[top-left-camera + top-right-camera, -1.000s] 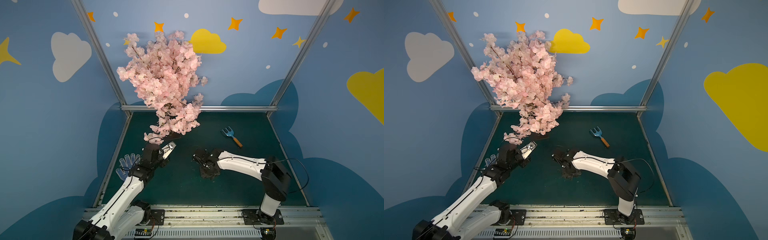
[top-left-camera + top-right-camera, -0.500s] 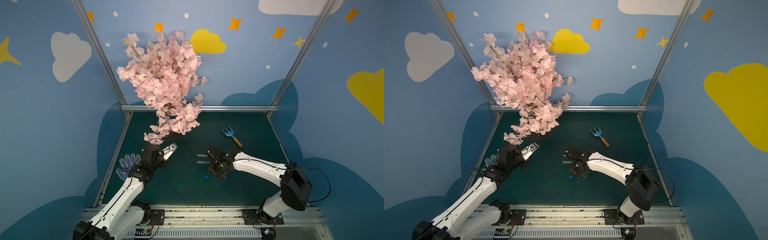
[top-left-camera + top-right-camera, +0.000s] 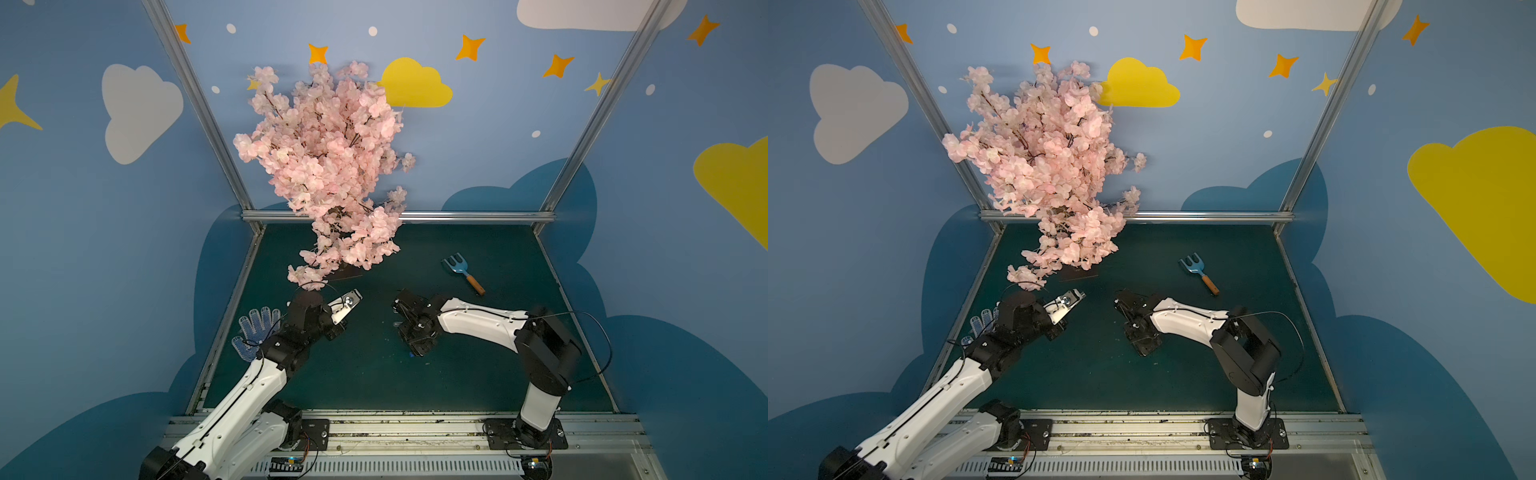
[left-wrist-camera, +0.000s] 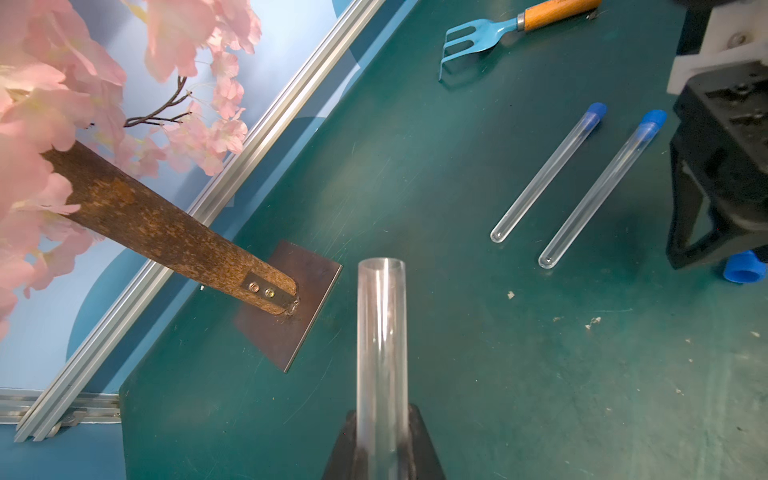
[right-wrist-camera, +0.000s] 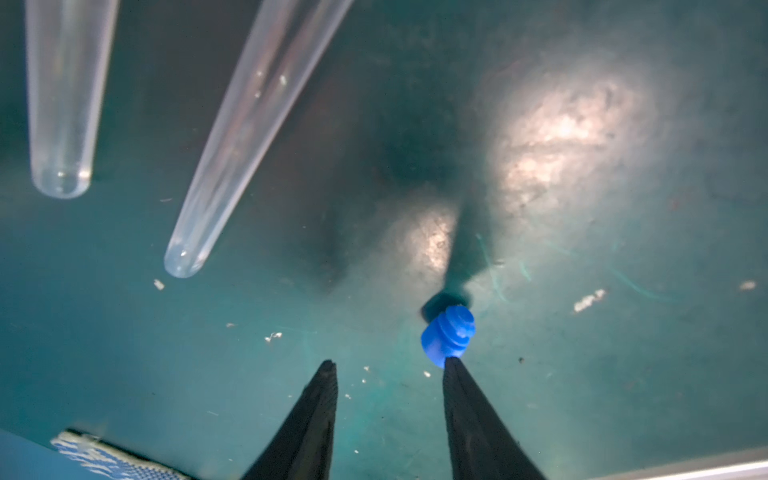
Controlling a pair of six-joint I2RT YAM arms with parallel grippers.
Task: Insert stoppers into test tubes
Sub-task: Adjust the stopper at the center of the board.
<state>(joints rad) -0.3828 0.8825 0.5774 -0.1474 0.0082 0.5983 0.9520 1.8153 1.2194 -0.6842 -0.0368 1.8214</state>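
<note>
- A knitted glove (image 3: 255, 332) with a dotted palm lies at the left edge of the surface (image 3: 374, 382), and it has no part in the job.
- The left jaws are clamped shut on the held tube (image 4: 381, 332), a clear, smooth, thin-walled cylinder. Its open mouth points away from the wrist and carries no stopper, so it looks to be the last tube to do.
- Behind it stands a blossom tree (image 3: 328, 166), with soft pink petals on a rough brown trunk bolted to a flat metal base plate (image 4: 291, 307).
- Two capped tubes (image 4: 547, 172) lie side by side on the surface, nearly parallel, with their rounded closed ends toward the left arm. Each has a blue fitted stopper (image 4: 596, 110) in its mouth.
- The right jaws stand apart and empty, low over the surface. The loose stopper (image 5: 448, 336), a small ribbed blue plug that looks rubbery, lies at the tip of one of them, not in the gap.
- The step in hand, as I judge it, is picking up this third stopper. The next move calls for shifting the right jaws sideways until the plug sits between them and closing on its broad head. The ribbed end then has to be lined up with the held tube's mouth. The plug is small and round, so a nudge may roll it away.
- A garden fork (image 3: 461, 270), with blue tines and a wooden handle, lies further right, well apart.
</note>
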